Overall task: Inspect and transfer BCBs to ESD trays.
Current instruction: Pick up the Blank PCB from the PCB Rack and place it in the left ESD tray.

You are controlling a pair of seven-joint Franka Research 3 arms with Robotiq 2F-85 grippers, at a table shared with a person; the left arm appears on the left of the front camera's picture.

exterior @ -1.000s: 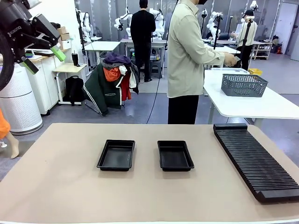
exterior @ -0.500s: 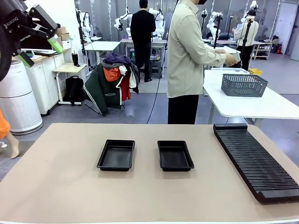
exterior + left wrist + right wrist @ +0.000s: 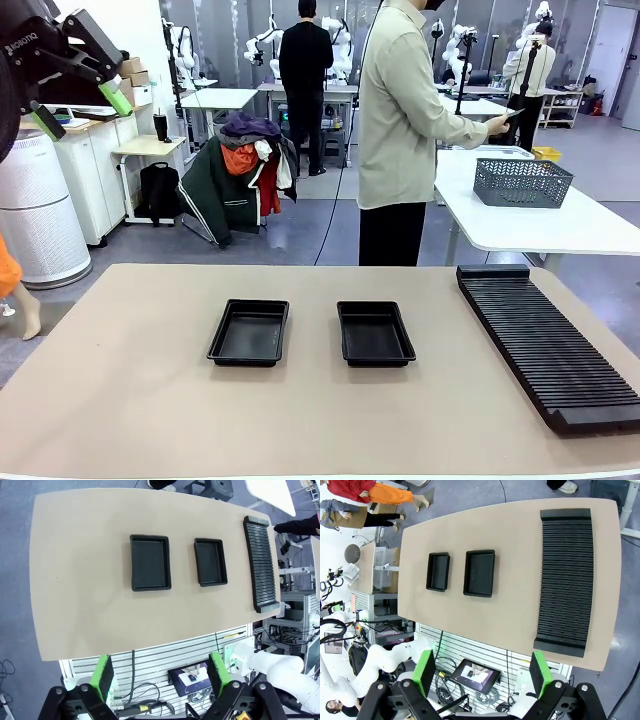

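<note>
PARKED HIGH, WAITING ON BOARDS: My left tool (image 3: 82, 110), jaws wide, has drifted higher into the upper left corner of the front view over the past second. My right tool (image 3: 482, 672), equally wide, looks down from well above the beige surface (image 3: 130, 400). Nothing on that surface has moved. The two ESD trays, left tray (image 3: 249, 331) and right tray (image 3: 375, 333), sit empty side by side at centre frame, with the long ribbed black rack (image 3: 545, 340) along the right edge. The person (image 3: 400, 110), turned toward the white surface (image 3: 540, 230) at upper right, has raised a hand (image 3: 497, 123) above the grey mesh basket (image 3: 521, 182). It holds something thin, probably a BCB, though too small to confirm. I judge the transfer not yet begun, with both arms clear of the trays until boards arrive.
</note>
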